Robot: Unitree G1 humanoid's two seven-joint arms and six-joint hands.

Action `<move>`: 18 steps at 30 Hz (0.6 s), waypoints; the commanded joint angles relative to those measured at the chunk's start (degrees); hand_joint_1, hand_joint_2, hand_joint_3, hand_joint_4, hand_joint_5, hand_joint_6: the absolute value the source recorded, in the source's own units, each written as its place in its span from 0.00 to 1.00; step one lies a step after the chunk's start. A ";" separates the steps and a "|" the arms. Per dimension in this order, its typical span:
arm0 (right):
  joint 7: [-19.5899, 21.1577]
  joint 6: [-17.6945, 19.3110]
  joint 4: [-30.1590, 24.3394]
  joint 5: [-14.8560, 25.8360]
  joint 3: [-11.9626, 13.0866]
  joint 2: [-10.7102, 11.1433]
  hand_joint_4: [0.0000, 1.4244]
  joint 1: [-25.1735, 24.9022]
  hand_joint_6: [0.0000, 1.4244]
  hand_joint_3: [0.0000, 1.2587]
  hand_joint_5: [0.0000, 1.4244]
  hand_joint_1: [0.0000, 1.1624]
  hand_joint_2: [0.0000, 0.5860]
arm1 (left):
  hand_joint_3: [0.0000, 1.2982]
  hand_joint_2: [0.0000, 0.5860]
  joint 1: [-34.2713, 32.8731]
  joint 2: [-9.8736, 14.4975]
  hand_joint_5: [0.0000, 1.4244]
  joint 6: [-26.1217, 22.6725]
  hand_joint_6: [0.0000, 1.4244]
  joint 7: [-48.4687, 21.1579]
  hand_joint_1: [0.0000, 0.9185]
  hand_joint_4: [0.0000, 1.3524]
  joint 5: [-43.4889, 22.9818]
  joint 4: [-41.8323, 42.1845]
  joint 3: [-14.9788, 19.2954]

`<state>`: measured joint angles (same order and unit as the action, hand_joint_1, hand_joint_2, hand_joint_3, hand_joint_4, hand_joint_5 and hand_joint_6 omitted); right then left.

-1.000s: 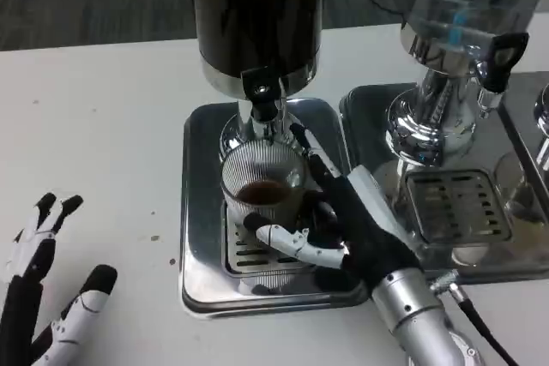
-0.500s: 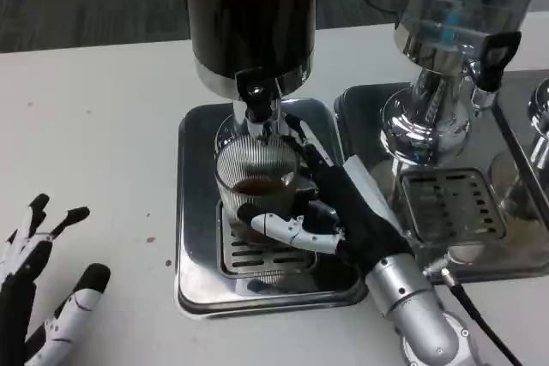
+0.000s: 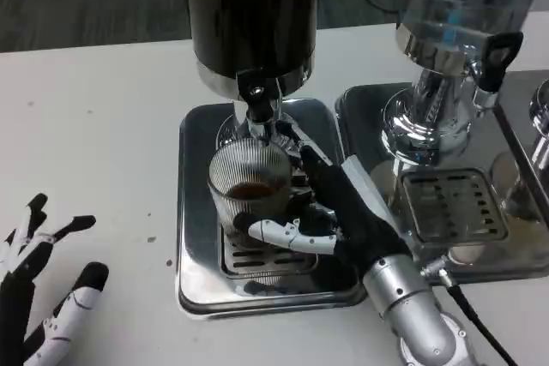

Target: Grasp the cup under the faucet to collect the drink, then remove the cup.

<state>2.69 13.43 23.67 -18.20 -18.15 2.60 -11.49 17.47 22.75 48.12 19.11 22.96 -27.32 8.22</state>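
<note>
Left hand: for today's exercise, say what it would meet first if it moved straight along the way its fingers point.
The left hand points up-picture over bare white table; the way looks free, though depth is unclear.

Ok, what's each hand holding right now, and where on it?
The right hand grips the ribbed glass cup around its lower side wall, under the faucet. The left hand holds nothing, fingers apart.

Light: bright, even, from overhead on the white table [image 3: 94,126].
Glare: highlights on the steel drip tray [image 3: 193,212] and the chrome dispenser base [image 3: 420,126].
Shadows: soft, short, beneath the tray's front edge.
Focus: slight softness overall; top edge blurrier.
</note>
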 commanded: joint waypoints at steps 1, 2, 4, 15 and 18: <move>-0.55 -1.01 0.59 -0.17 -0.46 -0.33 0.18 1.74 0.54 0.09 0.32 0.70 0.27 | 0.26 0.34 0.52 0.45 0.03 -0.38 0.00 0.07 0.00 0.00 -0.04 0.63 0.13; 0.00 -1.00 0.41 -0.44 -0.46 -0.45 0.18 1.87 0.54 0.10 0.33 0.70 0.27 | 0.26 0.34 0.50 0.45 0.03 -0.37 0.00 0.02 0.00 0.00 -0.05 0.64 0.09; 0.48 -0.59 0.33 -0.74 -0.50 -0.47 0.19 1.96 0.56 0.11 0.34 0.70 0.27 | 0.27 0.34 0.53 0.40 0.03 -0.40 0.00 0.06 0.00 0.00 -0.02 0.73 0.09; 3.64 0.84 0.37 -2.00 -0.66 -0.84 0.25 2.28 0.75 0.18 0.44 0.73 0.27 | 0.28 0.34 0.66 0.24 0.04 -0.48 0.00 0.13 0.00 0.00 -0.16 0.67 0.13; 4.60 1.31 0.63 -2.00 -0.43 -1.18 0.28 2.56 0.80 0.20 0.47 0.75 0.28 | 0.28 0.34 0.53 0.30 0.04 -0.44 0.00 0.24 0.00 0.00 0.15 0.69 0.04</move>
<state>6.59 14.39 23.50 -19.90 -18.58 1.86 -10.40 17.67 22.74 48.12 19.11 22.96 -27.15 8.22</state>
